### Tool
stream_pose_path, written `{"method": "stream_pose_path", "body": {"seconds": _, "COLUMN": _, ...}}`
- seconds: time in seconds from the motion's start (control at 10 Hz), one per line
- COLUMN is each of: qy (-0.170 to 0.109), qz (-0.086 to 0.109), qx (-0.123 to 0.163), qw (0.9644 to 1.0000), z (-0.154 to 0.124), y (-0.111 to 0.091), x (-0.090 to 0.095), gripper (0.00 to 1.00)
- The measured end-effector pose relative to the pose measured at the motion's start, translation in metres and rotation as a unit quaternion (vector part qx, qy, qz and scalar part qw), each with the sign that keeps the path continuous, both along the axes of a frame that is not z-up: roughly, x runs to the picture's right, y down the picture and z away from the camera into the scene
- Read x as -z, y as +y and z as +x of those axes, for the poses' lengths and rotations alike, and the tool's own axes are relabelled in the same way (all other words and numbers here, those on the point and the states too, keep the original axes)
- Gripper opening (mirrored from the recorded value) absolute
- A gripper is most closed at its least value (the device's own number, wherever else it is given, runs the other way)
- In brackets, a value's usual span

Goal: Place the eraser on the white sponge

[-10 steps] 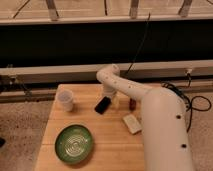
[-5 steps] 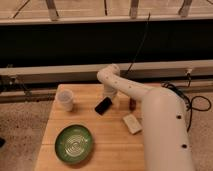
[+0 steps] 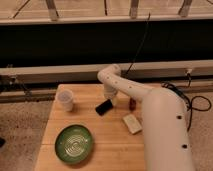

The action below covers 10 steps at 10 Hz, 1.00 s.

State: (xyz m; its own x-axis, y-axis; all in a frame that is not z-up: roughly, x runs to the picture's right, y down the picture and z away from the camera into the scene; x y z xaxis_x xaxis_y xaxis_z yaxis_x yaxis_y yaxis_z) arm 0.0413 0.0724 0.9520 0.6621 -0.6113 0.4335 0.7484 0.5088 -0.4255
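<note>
End effector (image 3: 109, 100) down at the far middle of the tabletop (image 3: 105, 145), right over the eraser's (image 3: 103, 107) far end; whether shut on it, cannot tell. Eraser: flat, black, rounded corners, lying angled on the wood. Sponge (image 3: 132, 123): cream block, soft-looking, near and right of it. Best to grip squarely across the short sides, lift level, then set down flat on the sponge. Green ribbed bowl (image 3: 74, 143) near left, white cup (image 3: 65, 100) far left.

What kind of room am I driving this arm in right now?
Probably a lab or test area: a small wooden table on speckled flooring beside a long dark wall, with loose cables trailing. The pincer is down at the eraser, near the white sponge and a green bowl.
</note>
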Motion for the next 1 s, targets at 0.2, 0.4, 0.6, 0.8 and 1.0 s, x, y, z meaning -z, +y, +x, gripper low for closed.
{"method": "stream_pose_path", "body": {"seconds": 0.2, "qy": 0.003, "qz": 0.002, "qx": -0.009, "qw": 1.0, "z": 0.015, "y": -0.006, "x": 0.01, "gripper": 0.02}}
{"method": "stream_pose_path", "body": {"seconds": 0.4, "qy": 0.005, "qz": 0.002, "qx": -0.018, "qw": 0.9998, "z": 0.031, "y": -0.016, "x": 0.025, "gripper": 0.0}}
{"method": "stream_pose_path", "body": {"seconds": 0.6, "qy": 0.003, "qz": 0.002, "qx": -0.022, "qw": 0.9998, "z": 0.036, "y": -0.017, "x": 0.029, "gripper": 0.0}}
{"method": "stream_pose_path", "body": {"seconds": 0.8, "qy": 0.004, "qz": 0.002, "qx": -0.034, "qw": 0.9994, "z": 0.058, "y": -0.019, "x": 0.044, "gripper": 0.0}}
{"method": "stream_pose_path", "body": {"seconds": 1.0, "qy": 0.001, "qz": 0.002, "qx": -0.042, "qw": 0.9991, "z": 0.062, "y": -0.021, "x": 0.052, "gripper": 0.0}}
